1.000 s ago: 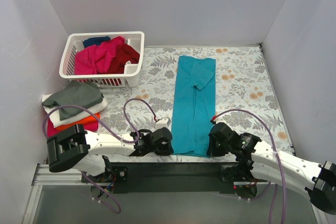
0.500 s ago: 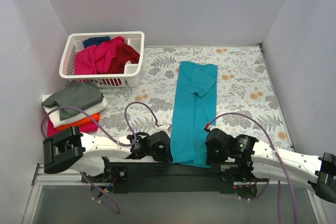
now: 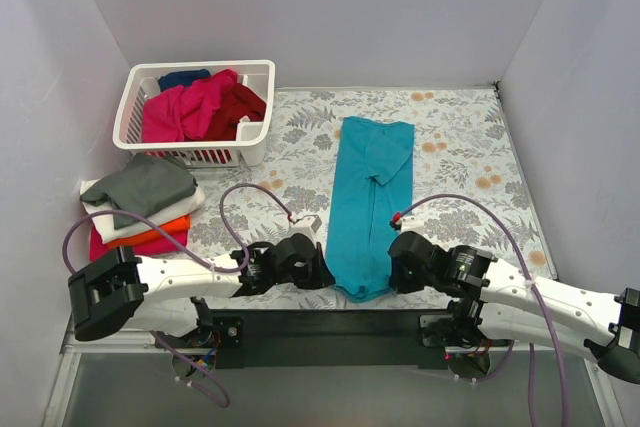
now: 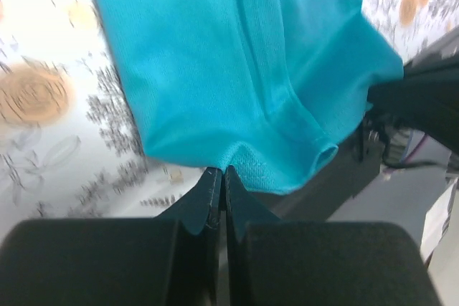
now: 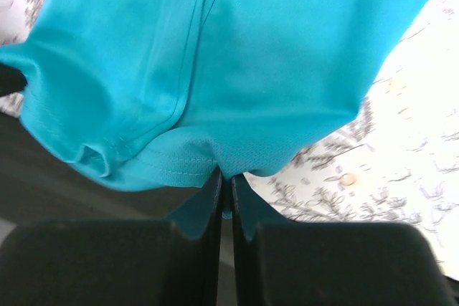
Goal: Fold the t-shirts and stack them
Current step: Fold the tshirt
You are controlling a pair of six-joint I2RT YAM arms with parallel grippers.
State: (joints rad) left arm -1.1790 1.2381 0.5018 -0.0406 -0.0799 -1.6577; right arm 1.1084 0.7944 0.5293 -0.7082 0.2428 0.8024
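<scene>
A teal t-shirt (image 3: 368,197) lies folded lengthwise into a long strip on the floral table, collar end far, hem near. My left gripper (image 3: 322,275) is shut on the hem's left corner (image 4: 244,159). My right gripper (image 3: 392,275) is shut on the hem's right corner (image 5: 208,163). The hem is lifted and sags between the two grippers. Folded grey, white, orange and magenta shirts (image 3: 140,202) are stacked at the left. Magenta, dark red and navy shirts (image 3: 200,102) fill the basket.
A white lattice basket (image 3: 255,137) stands at the far left. The folded stack sits near the left wall. Grey walls close in the left, far and right sides. A black rail (image 3: 330,322) runs along the near edge.
Both grippers have lifted the teal shirt's near hem off the table and drawn it slightly away from the edge; the hem now bunches between them.
</scene>
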